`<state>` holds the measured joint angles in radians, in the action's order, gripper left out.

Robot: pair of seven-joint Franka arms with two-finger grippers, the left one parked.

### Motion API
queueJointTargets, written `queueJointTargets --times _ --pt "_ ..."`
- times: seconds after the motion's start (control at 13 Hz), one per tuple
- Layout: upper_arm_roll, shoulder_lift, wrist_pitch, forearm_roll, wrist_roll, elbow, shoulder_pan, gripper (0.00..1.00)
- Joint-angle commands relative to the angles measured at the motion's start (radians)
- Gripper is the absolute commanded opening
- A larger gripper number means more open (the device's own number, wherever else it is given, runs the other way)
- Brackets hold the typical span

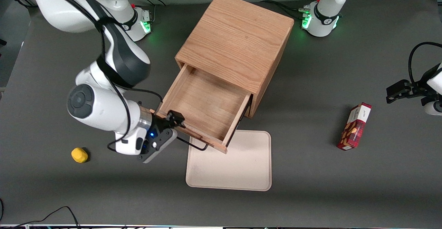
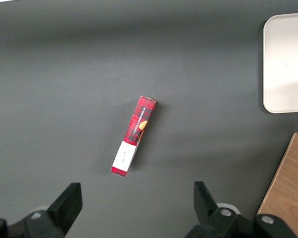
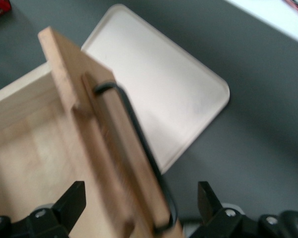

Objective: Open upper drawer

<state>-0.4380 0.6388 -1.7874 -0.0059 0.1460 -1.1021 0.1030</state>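
A: What's the surface we're working on?

B: Dark grey matte table (image 1: 345,194), w/ a paler wall strip along the edge farthest from the front cam. Cables trail near the arm bases and at the table edge nearest the cam.

A: And the task's thing?

B: The upper drawer (image 1: 203,111) is pulled well out of the light oak cabinet (image 1: 238,46), mid-table. We see its bare wooden floor, nothing in it. Its front panel overhangs a cream tray (image 1: 238,167) that lies flat on the table, nearer the front cam than the cabinet. The thin black wire handle (image 3: 139,144) runs along the drawer front.

A: Gripper?

B: The gripper (image 1: 171,122) sits at the drawer front, at the corner toward the working arm's end of the table. In the wrist view its fingers (image 3: 72,201) are spread wide, one on each side of the front panel and handle, so we'd call it released, not clamped on anything.

A: Other stuff around?

B: A small yellow object (image 1: 79,155) on the table toward the working arm's end, well apart from the drawer. A red patterned carton (image 1: 355,126) lies toward the parked arm's end, also well apart.

A: Anything blocking?

B: Only the tray under the drawer front; we can't tell if they touch.
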Motion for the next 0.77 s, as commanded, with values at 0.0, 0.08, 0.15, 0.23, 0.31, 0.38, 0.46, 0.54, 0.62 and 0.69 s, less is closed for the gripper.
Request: queueJointTargets --times 0.0,0.08,0.15,0.23,0.31,0.38,0.46,0.54,0.62,0.69 --pt "0.013 -0.135 0.145 -0.015 -0.046 -0.085 -0.048 1.0" --pt "0.018 -0.166 0.173 -0.058 -0.048 -0.108 -0.057 1.0" --pt "0.018 -0.2 0.178 -0.098 -0.048 -0.142 -0.084 1.0" --pt "0.019 -0.252 0.18 -0.132 -0.052 -0.2 -0.103 1.0" --pt "0.051 -0.304 0.178 -0.155 -0.072 -0.256 -0.117 1.0" --pt "0.108 -0.348 0.168 -0.158 -0.077 -0.3 -0.112 1.0" --pt "0.158 -0.385 0.154 -0.157 -0.077 -0.332 -0.109 1.0" --pt "0.203 -0.418 0.125 -0.149 -0.078 -0.358 -0.108 1.0" --pt "0.25 -0.451 0.079 -0.146 -0.078 -0.392 -0.105 1.0" --pt "0.292 -0.485 0.027 -0.137 -0.078 -0.442 -0.104 1.0"
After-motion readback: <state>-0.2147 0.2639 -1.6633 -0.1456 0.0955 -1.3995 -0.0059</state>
